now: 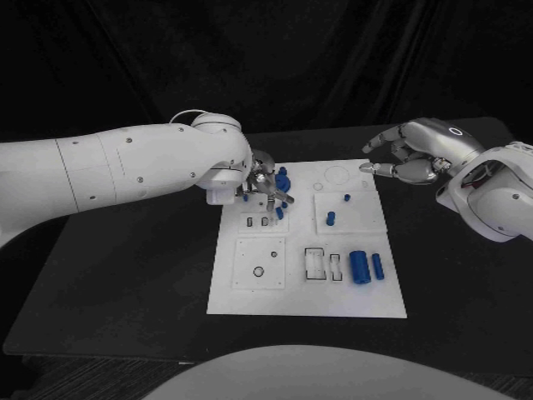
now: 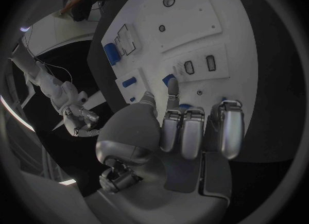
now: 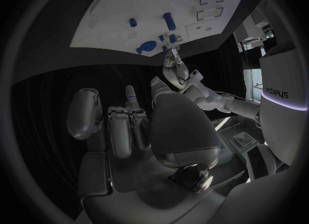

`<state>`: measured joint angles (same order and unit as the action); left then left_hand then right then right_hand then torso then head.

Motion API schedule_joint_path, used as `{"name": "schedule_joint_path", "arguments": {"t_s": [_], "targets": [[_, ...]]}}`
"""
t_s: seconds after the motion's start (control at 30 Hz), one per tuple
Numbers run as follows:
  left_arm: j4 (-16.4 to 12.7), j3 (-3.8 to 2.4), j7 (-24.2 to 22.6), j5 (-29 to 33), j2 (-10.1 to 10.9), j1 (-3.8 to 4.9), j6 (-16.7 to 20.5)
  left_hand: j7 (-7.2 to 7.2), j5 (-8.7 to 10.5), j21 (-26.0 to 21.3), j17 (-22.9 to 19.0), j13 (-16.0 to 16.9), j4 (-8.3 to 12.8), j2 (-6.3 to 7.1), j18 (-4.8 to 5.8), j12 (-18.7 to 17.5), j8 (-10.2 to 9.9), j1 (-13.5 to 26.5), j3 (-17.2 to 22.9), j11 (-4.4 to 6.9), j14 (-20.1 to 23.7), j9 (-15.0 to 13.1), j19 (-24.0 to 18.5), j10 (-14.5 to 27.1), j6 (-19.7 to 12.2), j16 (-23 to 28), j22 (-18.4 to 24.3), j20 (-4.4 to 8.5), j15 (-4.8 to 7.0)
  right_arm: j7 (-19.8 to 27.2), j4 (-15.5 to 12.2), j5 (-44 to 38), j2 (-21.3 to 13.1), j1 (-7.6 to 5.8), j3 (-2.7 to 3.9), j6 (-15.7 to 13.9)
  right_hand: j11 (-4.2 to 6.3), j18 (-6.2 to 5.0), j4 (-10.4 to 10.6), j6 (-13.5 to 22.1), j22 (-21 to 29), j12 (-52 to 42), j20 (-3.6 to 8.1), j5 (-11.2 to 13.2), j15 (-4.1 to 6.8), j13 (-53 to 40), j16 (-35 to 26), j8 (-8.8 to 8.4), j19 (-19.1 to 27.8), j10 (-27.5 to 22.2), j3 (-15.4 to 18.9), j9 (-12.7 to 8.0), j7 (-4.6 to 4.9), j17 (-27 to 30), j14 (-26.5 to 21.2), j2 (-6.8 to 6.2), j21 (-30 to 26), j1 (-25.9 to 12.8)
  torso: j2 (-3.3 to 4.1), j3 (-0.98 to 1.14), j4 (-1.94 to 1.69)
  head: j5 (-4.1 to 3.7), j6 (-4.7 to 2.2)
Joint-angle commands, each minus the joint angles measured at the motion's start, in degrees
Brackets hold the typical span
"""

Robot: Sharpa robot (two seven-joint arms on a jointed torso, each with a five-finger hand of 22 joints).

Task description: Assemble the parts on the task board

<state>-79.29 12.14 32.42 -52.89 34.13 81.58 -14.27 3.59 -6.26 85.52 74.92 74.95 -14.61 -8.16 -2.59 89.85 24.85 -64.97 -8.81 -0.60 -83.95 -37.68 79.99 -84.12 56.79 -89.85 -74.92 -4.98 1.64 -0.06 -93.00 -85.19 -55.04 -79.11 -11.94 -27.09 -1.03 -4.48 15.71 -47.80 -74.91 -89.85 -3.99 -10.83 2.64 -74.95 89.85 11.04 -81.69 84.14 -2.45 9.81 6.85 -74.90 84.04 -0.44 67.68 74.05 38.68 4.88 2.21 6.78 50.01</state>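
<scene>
My left hand (image 1: pixel 261 185) is over the far-left part of the task board (image 1: pixel 309 304); I cannot tell if it grips the small blue parts (image 1: pixel 281 177) there. Near the board's right edge, 2 larger parts (image 1: pixel 365 267) lie loose, so much work remains, I think. My right hand (image 1: pixel 401 157) hovers curled, holding nothing.
</scene>
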Motion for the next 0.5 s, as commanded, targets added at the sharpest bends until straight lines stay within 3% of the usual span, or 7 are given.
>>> {"name": "schedule_joint_path", "arguments": {"t_s": [0.03, 0.5], "targets": [[0.27, -0.04, -0.23, -0.12, -0.35, -0.26, -1.34, 0.09, -0.13, -0.46, 15.08, 15.05, 0.10, 0.05, -0.10, 0.15, -0.08, 0.18, 0.52, 0.29, -6.05, -0.53, -0.04, -5.88, -1.00, -0.15, -7.27, 0.39, 0.25, -0.37, 0.05, -0.02, 0.01, 0.19, 0.05, -0.10, -0.43, -0.04, 0.01, -0.25, -9.13, -0.15, 0.02, -0.17, -0.44, -15.05, 0.15, 0.15, -0.23, 5.86, 0.18, -0.08, -0.06, -15.10, 5.96, 0.46, -0.20, -0.06, -0.07, 0.06, 0.03, -0.09, -0.01], [1.67, -0.03, -0.94, -0.12, -1.35, -1.07, -1.87, 0.43, -1.26, -0.93, 15.08, 15.05, 0.94, -0.13, -0.26, 0.15, -1.78, -0.70, 1.56, 0.00, -6.05, -1.27, -0.70, -5.88, -2.06, -0.15, -6.86, 0.23, 0.02, -0.42, 0.20, -0.02, -0.07, 0.39, 0.05, 0.34, -0.45, -0.10, -0.06, -0.22, -9.05, -0.15, 0.02, -0.25, -0.45, -15.05, 0.15, 0.12, -0.12, 5.86, 0.18, -0.12, -0.03, -15.10, 5.96, 0.47, -0.51, 0.03, -0.03, 0.00, 0.06, 0.00, -0.01]]}}
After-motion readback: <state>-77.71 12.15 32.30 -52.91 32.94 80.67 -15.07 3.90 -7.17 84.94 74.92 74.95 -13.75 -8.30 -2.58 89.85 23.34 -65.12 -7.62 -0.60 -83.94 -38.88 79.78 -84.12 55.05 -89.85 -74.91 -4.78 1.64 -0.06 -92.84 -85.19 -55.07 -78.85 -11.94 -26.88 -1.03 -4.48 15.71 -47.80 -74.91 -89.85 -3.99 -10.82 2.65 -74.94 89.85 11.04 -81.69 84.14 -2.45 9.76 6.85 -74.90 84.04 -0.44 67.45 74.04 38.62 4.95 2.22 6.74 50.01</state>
